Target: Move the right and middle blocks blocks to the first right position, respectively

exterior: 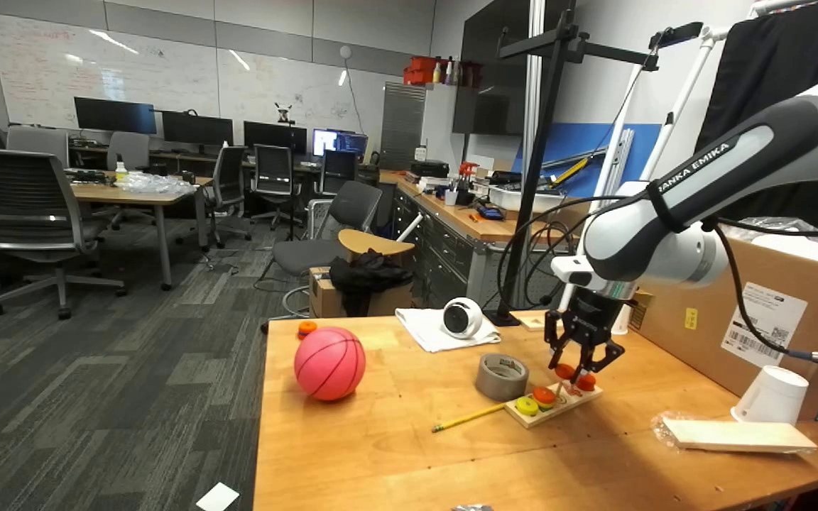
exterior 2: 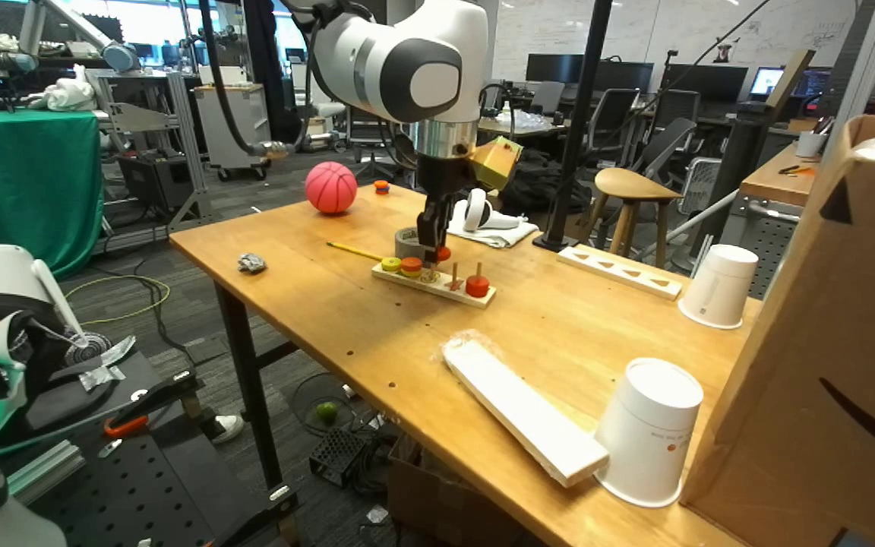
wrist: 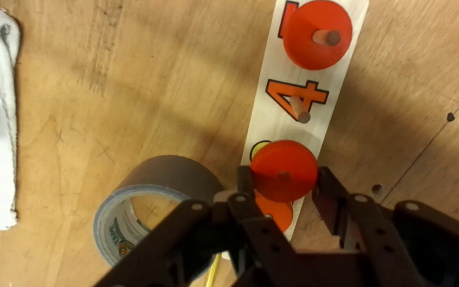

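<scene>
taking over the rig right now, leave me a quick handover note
End effector: shut on a red block, held over the peg board.
Things: other red sits on the end peg, with a bare peg next to it; an orange block is on the board.
Done: grip made; red on the end peg.
Left: seat the held block, probably on the bare peg or end peg (confirm which), then release.

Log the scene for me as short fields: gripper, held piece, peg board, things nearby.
Gripper: shut on a red disc
Disc position: above the peg board; peg contact unclear
Peg at 4: bare
End peg next to it: red piece on it
Tape roll: beside the peg board
Pencil: near the yellow disc
</scene>
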